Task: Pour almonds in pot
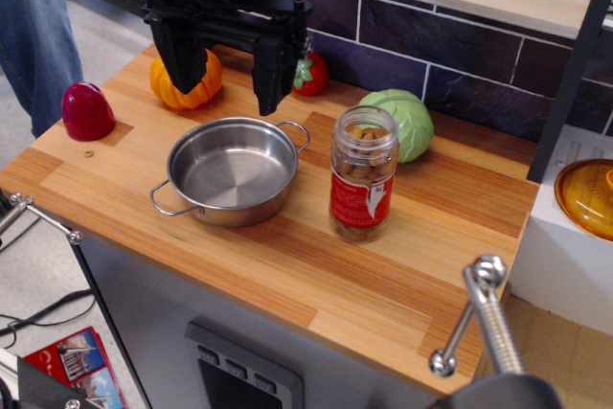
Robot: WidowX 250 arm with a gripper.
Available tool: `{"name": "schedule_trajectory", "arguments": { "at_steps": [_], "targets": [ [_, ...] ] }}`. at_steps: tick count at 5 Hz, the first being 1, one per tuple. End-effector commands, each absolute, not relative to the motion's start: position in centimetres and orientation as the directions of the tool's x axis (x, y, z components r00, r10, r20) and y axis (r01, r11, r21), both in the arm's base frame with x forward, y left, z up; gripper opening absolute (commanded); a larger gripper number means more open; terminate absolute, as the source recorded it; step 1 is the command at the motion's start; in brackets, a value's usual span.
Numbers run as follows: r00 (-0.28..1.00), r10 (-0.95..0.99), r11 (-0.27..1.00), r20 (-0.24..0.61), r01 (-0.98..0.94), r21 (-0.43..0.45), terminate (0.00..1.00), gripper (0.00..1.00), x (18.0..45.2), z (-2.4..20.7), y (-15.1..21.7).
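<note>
The almonds (362,168) are brown nuts inside a clear plastic jar with a red-and-white label, standing upright on the wooden counter right of centre. The pot (233,170) is a shallow shiny steel pan with two wire loop handles, empty, just left of the jar. My black gripper (230,69) hangs above the counter's back edge, behind and above the pot. Its two fingers are spread wide apart and hold nothing. It is left of and behind the jar, apart from it.
A green cabbage (407,119) lies behind the jar. An orange pumpkin (192,86), a red strawberry-like toy (311,74) and a dark red object (87,110) sit along the back and left. An orange-lidded container (587,196) is off the counter's right. A person's leg (36,26) stands at far left.
</note>
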State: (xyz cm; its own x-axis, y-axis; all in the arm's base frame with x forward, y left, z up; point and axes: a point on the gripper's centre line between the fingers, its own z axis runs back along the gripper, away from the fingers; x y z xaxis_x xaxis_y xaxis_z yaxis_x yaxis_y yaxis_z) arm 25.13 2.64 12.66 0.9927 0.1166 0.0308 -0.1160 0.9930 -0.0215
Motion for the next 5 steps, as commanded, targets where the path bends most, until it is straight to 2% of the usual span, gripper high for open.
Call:
{"name": "schedule_trajectory", "arguments": {
  "at_steps": [1, 2, 3, 4, 5],
  "targets": [
    [0.993, 0.117, 0.993, 0.031, -0.116, -0.022, 0.00, 1.00, 25.1, 12.7, 2.6],
    [0.995, -0.058, 0.996, -0.086, 0.064, 0.061, 0.00, 1.00, 24.8, 13.3, 0.7],
    [0.949, -0.275, 0.952, -0.151, 0.291, 0.094, 0.00, 1.00, 25.1, 14.1, -1.3],
    [0.902, -0.384, 0.905, -0.200, 0.410, 0.113, 0.00, 1.00, 26.9, 15.2, -3.2],
    [0.830, -0.466, 0.841, -0.306, 0.523, 0.138, 0.00, 1.00, 29.0, 15.4, -5.3]
  ]
}}
